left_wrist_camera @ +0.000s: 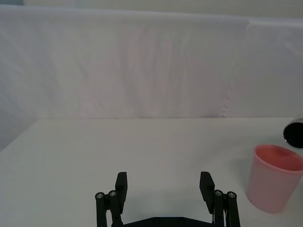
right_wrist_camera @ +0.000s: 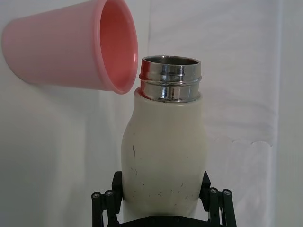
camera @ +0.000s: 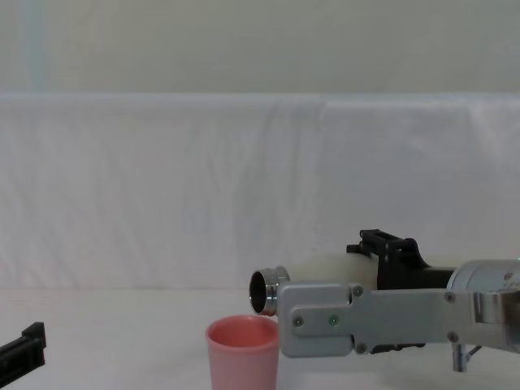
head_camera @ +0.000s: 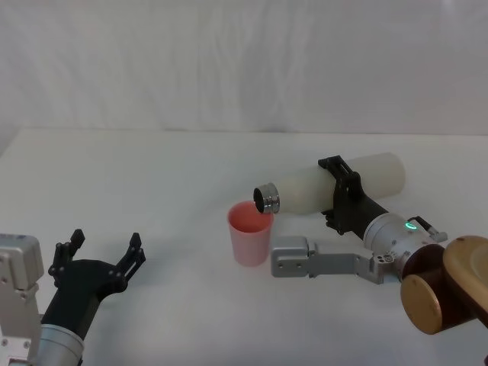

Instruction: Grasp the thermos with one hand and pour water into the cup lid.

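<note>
The cream-white thermos [head_camera: 335, 187] lies tipped nearly horizontal above the table, held around its body by my right gripper [head_camera: 341, 194], which is shut on it. Its steel neck [head_camera: 267, 200] points left and hangs just over the rim of the pink cup lid [head_camera: 249, 233], which stands upright on the white table. In the right wrist view the thermos [right_wrist_camera: 163, 156] sits between the fingers, its open neck beside the cup lid [right_wrist_camera: 71, 47]. In the chest view the steel mouth [camera: 265, 292] sits just above the cup lid [camera: 242, 353]. My left gripper [head_camera: 103, 258] rests open at the near left, apart from both.
The white table [head_camera: 152, 175] stretches wide around the cup, with a white cloth backdrop behind. In the left wrist view the cup lid [left_wrist_camera: 275, 177] stands to one side of my open left fingers [left_wrist_camera: 121, 187].
</note>
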Tool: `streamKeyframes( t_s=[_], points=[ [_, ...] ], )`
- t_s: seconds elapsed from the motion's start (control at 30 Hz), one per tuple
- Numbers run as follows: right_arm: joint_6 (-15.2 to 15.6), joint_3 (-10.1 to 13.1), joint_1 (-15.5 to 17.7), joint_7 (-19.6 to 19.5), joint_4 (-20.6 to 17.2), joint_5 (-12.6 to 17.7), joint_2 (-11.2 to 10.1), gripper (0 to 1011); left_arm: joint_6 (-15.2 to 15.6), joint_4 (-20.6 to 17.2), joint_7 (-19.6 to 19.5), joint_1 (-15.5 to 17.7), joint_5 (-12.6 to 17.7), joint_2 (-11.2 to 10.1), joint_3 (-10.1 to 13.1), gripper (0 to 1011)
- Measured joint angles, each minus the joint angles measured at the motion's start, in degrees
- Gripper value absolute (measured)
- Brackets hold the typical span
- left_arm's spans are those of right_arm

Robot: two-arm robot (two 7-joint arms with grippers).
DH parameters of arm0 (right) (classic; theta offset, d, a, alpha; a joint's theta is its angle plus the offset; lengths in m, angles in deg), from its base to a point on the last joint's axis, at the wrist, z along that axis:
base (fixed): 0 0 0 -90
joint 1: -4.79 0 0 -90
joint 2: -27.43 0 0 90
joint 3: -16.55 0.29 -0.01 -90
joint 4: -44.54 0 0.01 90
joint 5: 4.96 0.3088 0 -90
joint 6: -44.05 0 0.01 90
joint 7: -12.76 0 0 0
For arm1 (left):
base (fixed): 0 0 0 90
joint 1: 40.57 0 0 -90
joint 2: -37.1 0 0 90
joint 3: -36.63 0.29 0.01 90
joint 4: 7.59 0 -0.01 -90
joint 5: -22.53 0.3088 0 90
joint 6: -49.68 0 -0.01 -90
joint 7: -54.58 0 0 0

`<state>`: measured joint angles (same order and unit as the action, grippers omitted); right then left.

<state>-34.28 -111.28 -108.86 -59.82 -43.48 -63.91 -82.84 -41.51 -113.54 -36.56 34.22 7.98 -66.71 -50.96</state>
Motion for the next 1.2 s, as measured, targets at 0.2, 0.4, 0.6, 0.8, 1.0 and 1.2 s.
streamKeyframes(
  t_s=[0.2, 0.4, 0.6, 0.8, 1.0, 1.2],
  points=[
    [-0.05, -0.24, -0.21, 0.18, 0.1, -0.32, -0.15, 959, 0.0, 0.0, 0.0, 0.0, 0.0, 0.0, 0.0, 1001],
    [-0.13, -0.54, -0.42, 0.39, 0.1, -0.7, -0.35, 959, 0.0, 0.0, 0.0, 0.0, 0.0, 0.0, 0.0, 1001],
    [-0.17, -0.83, -0.64, 0.57, 0.1, -1.09, -0.48, 959, 0.0, 0.0, 0.0, 0.0, 0.0, 0.0, 0.0, 1001],
    [-0.15, -1.01, -0.78, 0.75, -0.02, -1.38, -0.61, 959, 0.0, 0.0, 0.0, 0.0, 0.0, 0.0, 0.0, 1001],
    [-0.17, -1.18, -1.05, 0.95, -0.06, -1.64, -0.81, 959, 0.0, 0.0, 0.0, 0.0, 0.0, 0.0, 0.0, 1001],
    [-0.16, -1.36, -1.15, 1.15, -0.22, -1.96, -1.06, 959, 0.0, 0.0, 0.0, 0.0, 0.0, 0.0, 0.0, 1001]
  ],
)
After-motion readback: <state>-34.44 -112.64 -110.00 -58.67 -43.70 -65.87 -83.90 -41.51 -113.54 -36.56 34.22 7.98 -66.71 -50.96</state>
